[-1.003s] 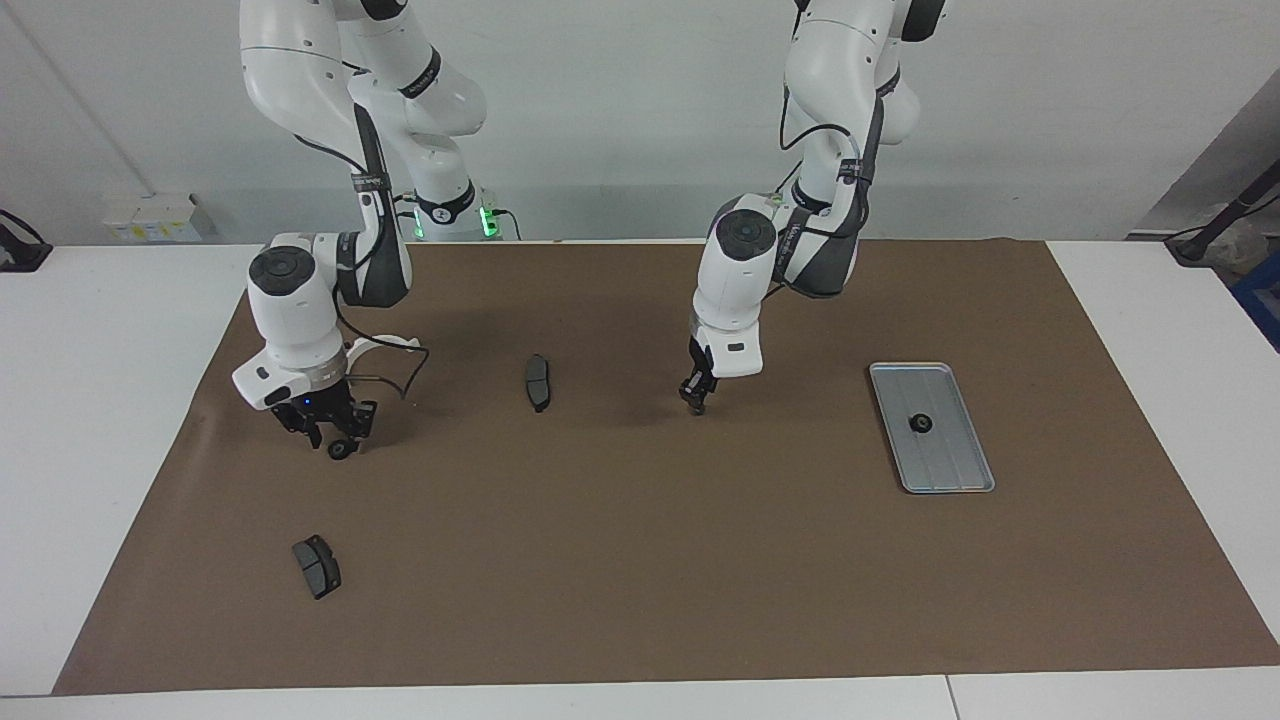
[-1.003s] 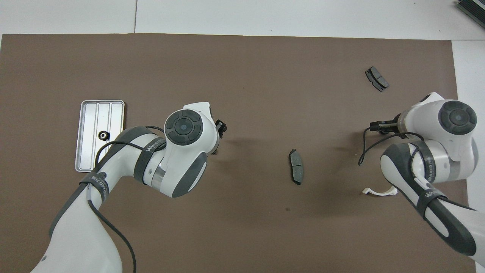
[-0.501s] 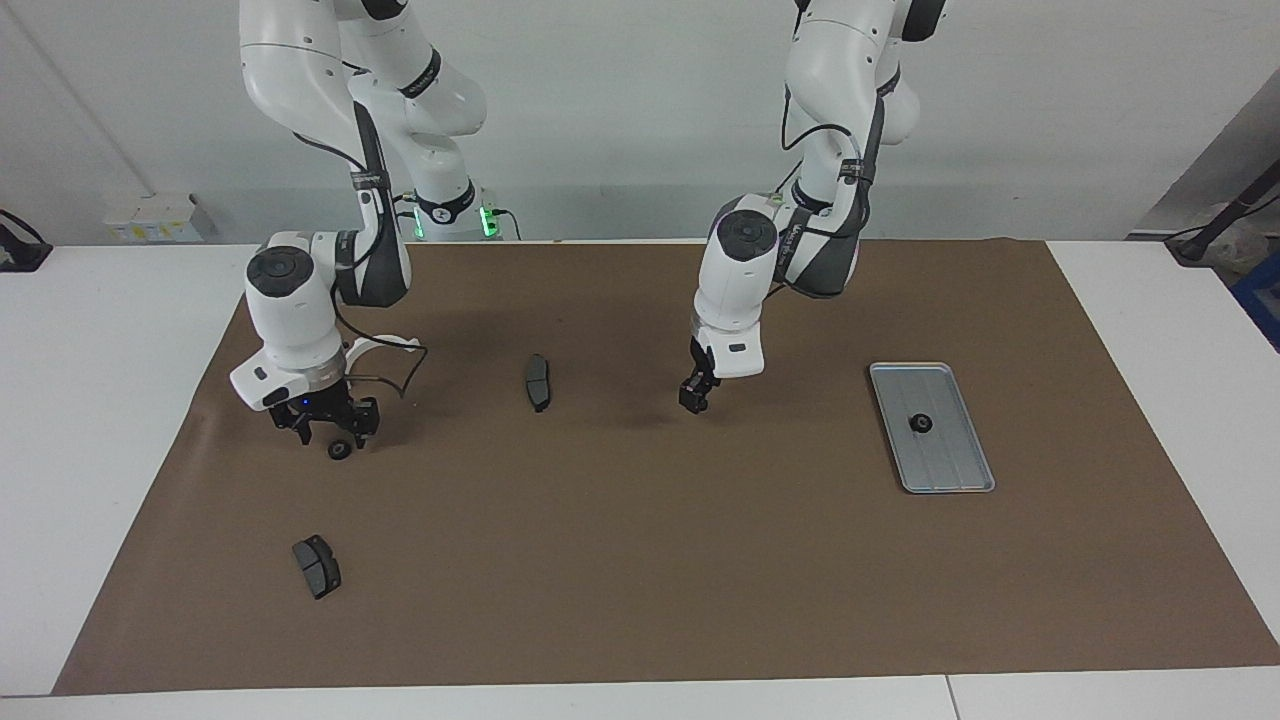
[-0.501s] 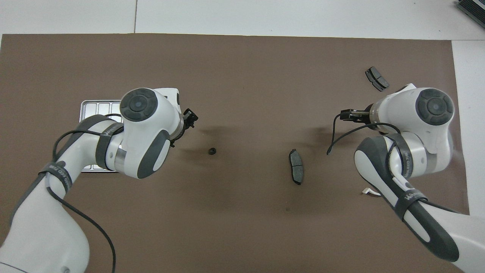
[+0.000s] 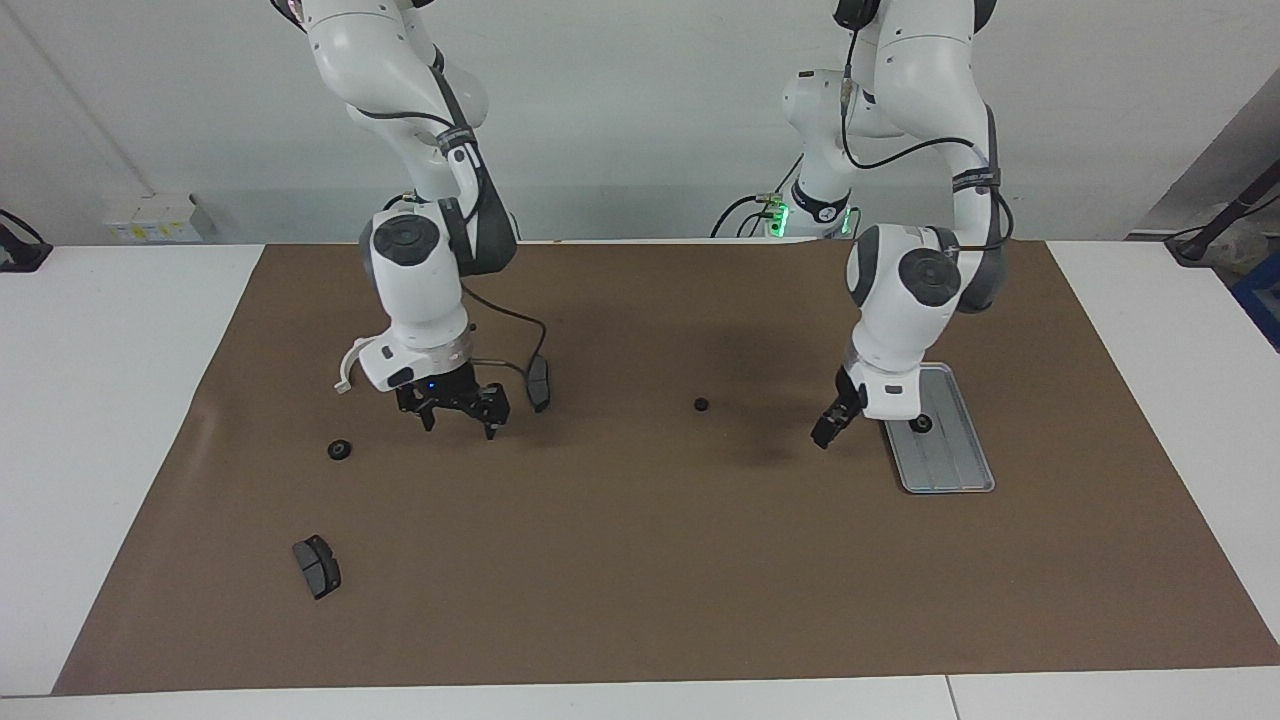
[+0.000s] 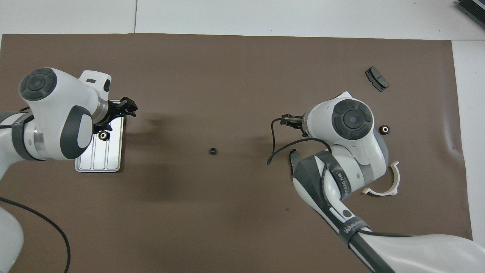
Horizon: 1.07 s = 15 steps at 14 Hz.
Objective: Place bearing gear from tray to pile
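The silver-grey tray (image 5: 950, 470) (image 6: 98, 159) lies at the left arm's end of the table with one black bearing gear (image 5: 920, 423) (image 6: 102, 135) on it. A second gear (image 5: 701, 405) (image 6: 213, 151) lies on the mat mid-table. A third gear (image 5: 339, 450) (image 6: 385, 129) lies by the pile: a white bracket (image 5: 350, 362) (image 6: 382, 187) and two brake pads (image 5: 317, 566) (image 5: 539, 383). My left gripper (image 5: 830, 430) (image 6: 127, 107) is open and empty, low beside the tray's edge. My right gripper (image 5: 460, 422) is open and empty over the mat beside the nearer brake pad.
A brown mat (image 5: 640, 560) covers the table's middle, with white tabletop around it. The right arm's hand hides most of the nearer brake pad (image 6: 292, 159) in the overhead view. The farther brake pad (image 6: 376, 79) lies apart from the other parts.
The right gripper let go of a gear by the pile and swung toward mid-table. The left gripper left a gear mid-table and moved back to the tray.
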### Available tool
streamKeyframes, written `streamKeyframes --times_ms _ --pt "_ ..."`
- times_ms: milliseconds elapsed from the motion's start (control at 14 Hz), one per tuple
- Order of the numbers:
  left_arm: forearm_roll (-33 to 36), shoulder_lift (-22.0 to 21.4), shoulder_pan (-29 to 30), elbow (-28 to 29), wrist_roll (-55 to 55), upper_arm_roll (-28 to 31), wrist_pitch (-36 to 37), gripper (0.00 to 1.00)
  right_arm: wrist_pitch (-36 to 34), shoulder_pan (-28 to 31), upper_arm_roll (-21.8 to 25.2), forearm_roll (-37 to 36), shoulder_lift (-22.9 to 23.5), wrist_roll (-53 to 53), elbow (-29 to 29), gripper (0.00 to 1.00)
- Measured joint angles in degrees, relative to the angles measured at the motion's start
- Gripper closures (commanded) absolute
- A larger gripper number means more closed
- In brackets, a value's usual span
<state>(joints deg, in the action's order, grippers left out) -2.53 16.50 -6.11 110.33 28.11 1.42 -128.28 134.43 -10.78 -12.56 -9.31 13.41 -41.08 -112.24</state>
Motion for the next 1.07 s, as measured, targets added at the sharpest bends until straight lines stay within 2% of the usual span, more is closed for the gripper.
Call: streamKeyframes --times_ms 215,430,788,1074 --pt "0.0 0.0 4.0 0.1 -13.2 0.0 0.1 0.16 -1.6 -5.5 0.0 0.1 3.4 -6.5 4.9 0.00" --pt "0.0 0.0 5.4 0.4 -22.5 0.0 0.5 0.25 -5.3 -11.9 0.0 0.1 10.6 -12.5 14.2 0.00" --pt "0.0 0.0 5.7 1.9 -26.7 -0.4 0.7 0.40 -5.9 -17.4 0.1 0.1 19.3 -16.4 21.9 0.00" --pt "0.0 0.1 5.7 3.7 -27.2 -0.5 0.7 0.46 -5.5 -19.1 0.1 0.1 21.9 -17.7 24.4 0.16"
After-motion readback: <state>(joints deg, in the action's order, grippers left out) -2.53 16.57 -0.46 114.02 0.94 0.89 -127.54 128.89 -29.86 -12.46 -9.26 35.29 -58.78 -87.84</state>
